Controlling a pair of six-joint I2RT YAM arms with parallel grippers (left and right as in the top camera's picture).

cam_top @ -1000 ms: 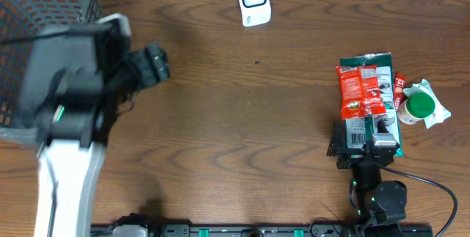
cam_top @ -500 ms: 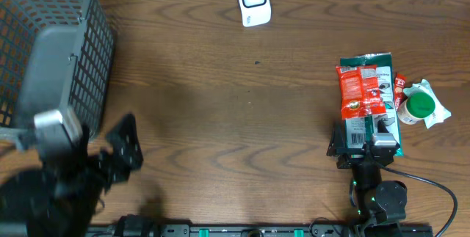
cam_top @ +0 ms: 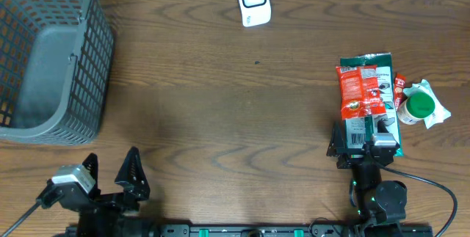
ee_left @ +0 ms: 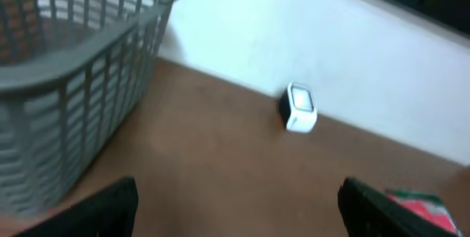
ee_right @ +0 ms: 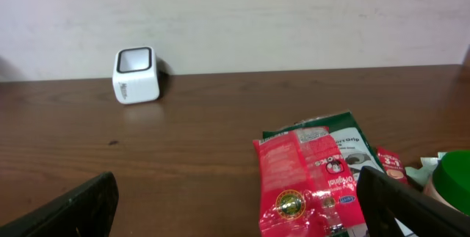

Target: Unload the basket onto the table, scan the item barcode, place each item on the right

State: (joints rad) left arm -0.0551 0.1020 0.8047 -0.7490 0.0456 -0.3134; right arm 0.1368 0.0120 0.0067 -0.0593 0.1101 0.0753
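Both arms are black: the left gripper carries two triangular fingers and a silver-grey block, the right arm small green lights and a looping black cable.

Hides the green-and-white bag partly under the right gripper overhead; crops the basket at the corner, the green-capped bottle in the right wrist view; blurs the left wrist view.
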